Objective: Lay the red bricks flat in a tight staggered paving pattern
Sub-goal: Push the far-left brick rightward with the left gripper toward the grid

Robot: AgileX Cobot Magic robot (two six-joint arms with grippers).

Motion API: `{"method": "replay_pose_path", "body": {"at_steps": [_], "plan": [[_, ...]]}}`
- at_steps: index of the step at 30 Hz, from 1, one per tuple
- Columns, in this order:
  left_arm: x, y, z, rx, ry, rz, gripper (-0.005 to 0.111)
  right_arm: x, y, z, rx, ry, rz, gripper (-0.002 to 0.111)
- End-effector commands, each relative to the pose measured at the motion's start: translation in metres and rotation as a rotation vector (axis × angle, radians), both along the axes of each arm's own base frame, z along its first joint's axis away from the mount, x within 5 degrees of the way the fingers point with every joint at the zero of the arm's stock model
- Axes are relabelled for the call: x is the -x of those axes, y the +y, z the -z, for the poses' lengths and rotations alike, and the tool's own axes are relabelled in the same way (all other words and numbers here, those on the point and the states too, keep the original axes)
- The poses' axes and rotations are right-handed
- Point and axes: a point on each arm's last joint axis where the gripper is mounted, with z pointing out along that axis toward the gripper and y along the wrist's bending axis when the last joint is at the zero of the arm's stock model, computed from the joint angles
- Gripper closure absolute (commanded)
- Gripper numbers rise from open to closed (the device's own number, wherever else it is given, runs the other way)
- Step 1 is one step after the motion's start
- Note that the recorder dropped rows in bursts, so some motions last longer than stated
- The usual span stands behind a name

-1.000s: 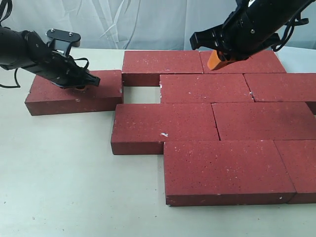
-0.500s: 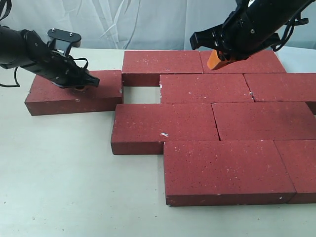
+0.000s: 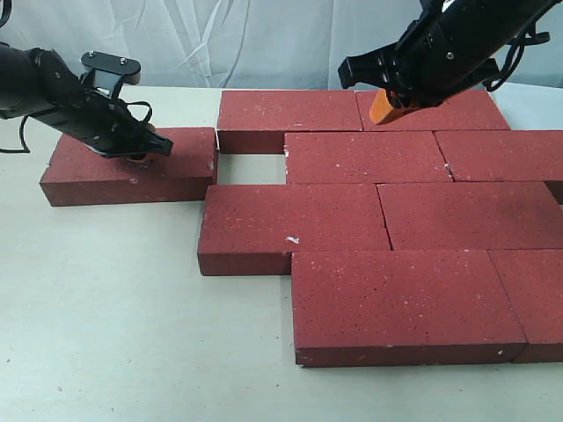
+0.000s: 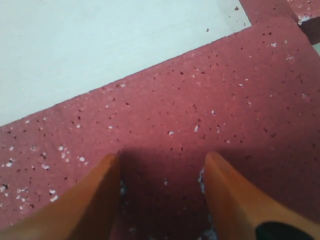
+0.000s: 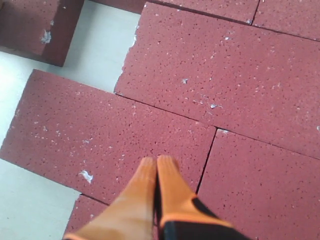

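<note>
Spreading left claw on lone brick, desk's left edge — holding right claw pressed together over paved bricks.

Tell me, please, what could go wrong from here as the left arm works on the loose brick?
1. The left gripper is open, with its tips resting on top of the loose brick rather than around it. A push could skid across the rough face.
2. That brick's right end sits close against the corner of the back-left brick. Sliding it toward the gap may snag there and nudge the laid bricks apart.
</note>
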Motion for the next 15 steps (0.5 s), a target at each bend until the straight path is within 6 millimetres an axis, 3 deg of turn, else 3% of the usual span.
{"method": "replay_pose_path", "body": {"at_steps": [1,15], "plan": [[0.021,0.006,0.032,-0.068,0.225,0.100,0.054,0.001,-0.001,-0.003,-0.001,-0.019,-0.002,0.109],[0.021,0.006,0.015,-0.068,0.191,0.101,0.054,0.001,-0.001,-0.003,0.001,-0.020,-0.002,0.109]]}}
